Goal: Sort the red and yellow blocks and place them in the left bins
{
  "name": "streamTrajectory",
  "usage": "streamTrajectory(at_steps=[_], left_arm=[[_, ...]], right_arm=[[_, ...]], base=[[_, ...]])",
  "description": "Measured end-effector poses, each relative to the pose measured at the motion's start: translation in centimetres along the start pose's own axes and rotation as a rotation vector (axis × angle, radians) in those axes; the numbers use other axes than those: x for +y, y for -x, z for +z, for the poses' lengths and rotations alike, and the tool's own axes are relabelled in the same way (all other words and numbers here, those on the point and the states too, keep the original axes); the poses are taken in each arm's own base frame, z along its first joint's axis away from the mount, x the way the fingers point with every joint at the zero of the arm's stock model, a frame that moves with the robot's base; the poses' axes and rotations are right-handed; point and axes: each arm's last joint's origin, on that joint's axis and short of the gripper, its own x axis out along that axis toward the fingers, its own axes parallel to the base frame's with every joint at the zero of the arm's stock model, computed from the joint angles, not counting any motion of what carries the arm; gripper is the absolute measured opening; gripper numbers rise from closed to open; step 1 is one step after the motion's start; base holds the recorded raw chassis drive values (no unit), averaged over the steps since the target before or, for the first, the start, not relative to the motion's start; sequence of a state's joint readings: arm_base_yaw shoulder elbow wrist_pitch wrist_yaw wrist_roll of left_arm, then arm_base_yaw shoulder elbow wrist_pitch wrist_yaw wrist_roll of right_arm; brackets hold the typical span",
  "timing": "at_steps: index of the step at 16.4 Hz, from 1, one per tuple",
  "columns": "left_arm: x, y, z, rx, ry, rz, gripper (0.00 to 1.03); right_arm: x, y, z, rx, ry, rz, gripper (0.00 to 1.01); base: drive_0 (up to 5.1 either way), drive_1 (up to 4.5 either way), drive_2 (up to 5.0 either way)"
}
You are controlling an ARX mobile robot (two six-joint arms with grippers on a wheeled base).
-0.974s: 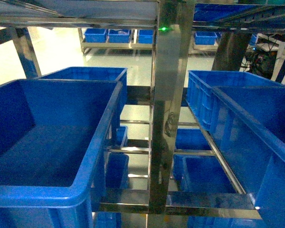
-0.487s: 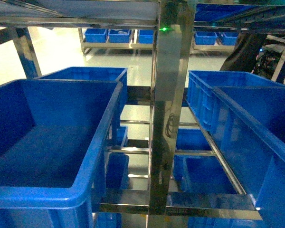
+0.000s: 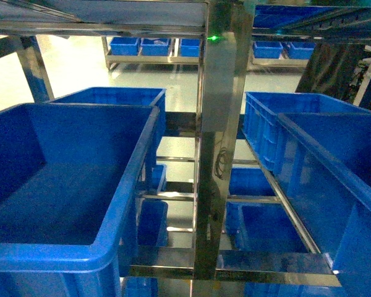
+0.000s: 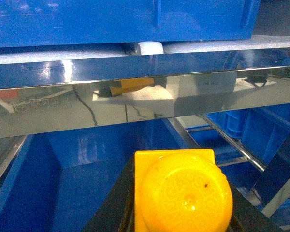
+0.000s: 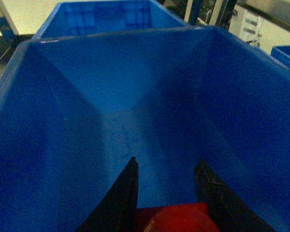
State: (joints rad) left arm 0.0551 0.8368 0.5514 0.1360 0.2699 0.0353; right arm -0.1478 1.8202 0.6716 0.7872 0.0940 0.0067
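You had the left claw [image 4: 183,212] clamped on the yellow block [image 4: 182,193] under the shelf rail [image 4: 145,104], the right claw [image 5: 166,193] on the red block [image 5: 179,220] over a blue bin [image 5: 14,96], so each needed releasing low and centred.

The yellow block [image 4: 183,191] between the left gripper's fingers [image 4: 113,203] is glossy plastic, its round end faintly embossed and shiny. The red block [image 5: 176,218] between the right gripper's fingers [image 5: 123,193] looks like smooth plastic. The fingers are matt black. Beyond them the bins [image 3: 68,185] are glossy blue plastic. The rack post [image 3: 219,124] is polished, mirror-like metal.
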Motion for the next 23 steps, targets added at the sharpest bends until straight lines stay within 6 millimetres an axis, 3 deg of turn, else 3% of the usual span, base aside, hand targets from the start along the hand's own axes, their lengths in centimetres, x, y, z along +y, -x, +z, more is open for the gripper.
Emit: streamTrajectory(at_steps=[6, 13, 17, 20, 23], left_arm=[[0.0, 0.0, 0.0, 0.0, 0.0, 0.0, 0.27], [0.0, 0.0, 0.0, 0.0, 0.0, 0.0, 0.27], [0.0, 0.0, 0.0, 0.0, 0.0, 0.0, 0.27], [0.0, 0.0, 0.0, 0.0, 0.0, 0.0, 0.27], [0.0, 0.0, 0.0, 0.0, 0.0, 0.0, 0.27]], right_arm=[[1.2, 0.1, -0.4, 0.029, 0.029, 0.001, 0.3], [3.2, 1.0, -0.9, 0.005, 0.034, 0.057, 1.0], [4.4, 3.8, -2.3, -0.002, 0.059, 0.12, 0.98], [6.2, 6.7, -0.9, -0.093, 0.066, 0.206, 0.98], [6.9, 11.2, -0.7, -0.116, 0.059, 0.28, 0.98]], base=[[0.0, 0.0, 0.0], [0.0, 0.0, 0.0], [0.0, 0.0, 0.0], [0.0, 0.0, 0.0], [0.0, 0.0, 0.0]])
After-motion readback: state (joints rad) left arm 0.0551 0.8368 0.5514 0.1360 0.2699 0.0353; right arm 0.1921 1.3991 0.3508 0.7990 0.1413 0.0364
